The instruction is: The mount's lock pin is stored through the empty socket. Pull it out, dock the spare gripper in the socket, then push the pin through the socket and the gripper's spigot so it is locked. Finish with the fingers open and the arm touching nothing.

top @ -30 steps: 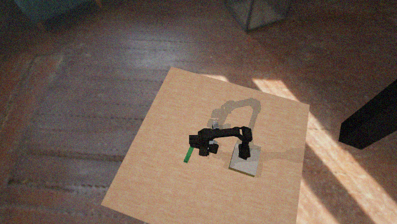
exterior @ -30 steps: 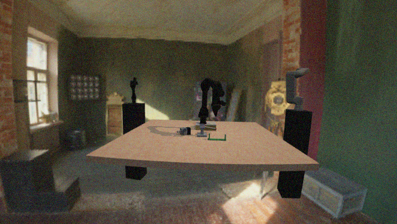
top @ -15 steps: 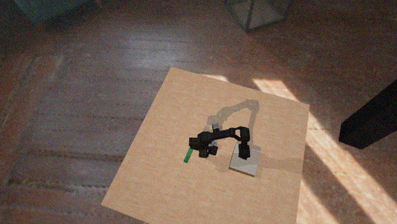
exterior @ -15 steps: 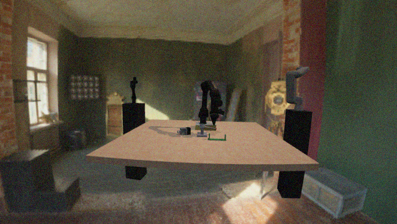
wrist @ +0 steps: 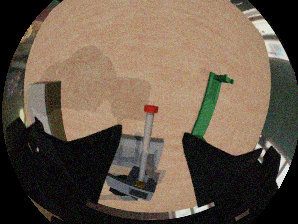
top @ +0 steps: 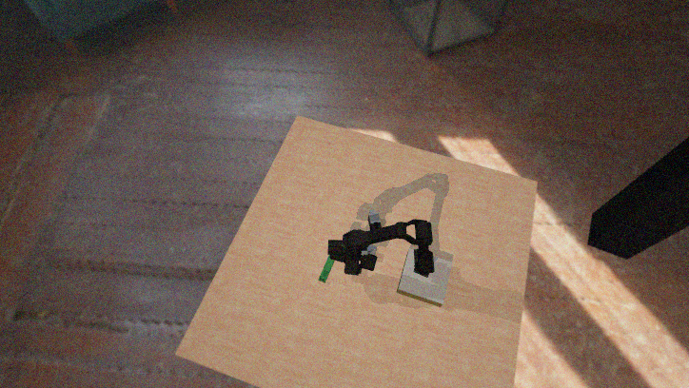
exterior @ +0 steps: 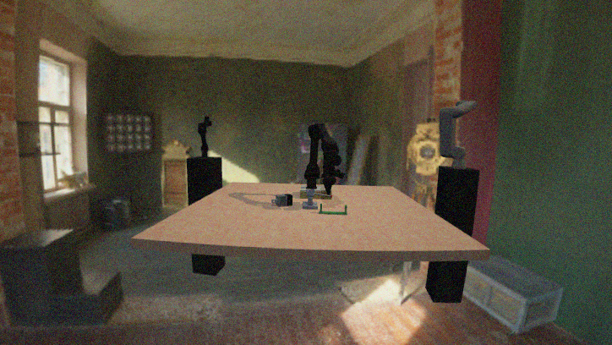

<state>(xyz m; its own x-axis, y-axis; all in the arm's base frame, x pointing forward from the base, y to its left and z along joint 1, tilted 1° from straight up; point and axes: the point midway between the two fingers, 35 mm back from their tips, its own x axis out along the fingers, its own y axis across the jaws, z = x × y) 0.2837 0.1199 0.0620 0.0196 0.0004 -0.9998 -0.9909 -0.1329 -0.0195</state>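
Note:
The lock pin, a pale rod (wrist: 147, 142) with a red cap (wrist: 151, 109), sits in the mount's dark socket (wrist: 141, 186), its capped end sticking out toward the top of the wrist view. The mount's blue-grey base (wrist: 125, 150) (exterior: 309, 205) stands on the table, partly hidden by the arm in the top view. My gripper (wrist: 153, 133) is open and empty, its fingers on either side of the pin in the wrist view; the height between them is hard to tell. The spare gripper (top: 374, 219) (exterior: 282, 199), grey and black, lies apart from the mount.
A green bracket with two upright ends (top: 325, 269) (exterior: 333, 212) (wrist: 207, 115) lies beside the mount, near my right finger in the wrist view. The arm's pale base block (top: 414, 284) (wrist: 42, 105) is on the other side. The arm's shadow falls across the table (top: 308, 192).

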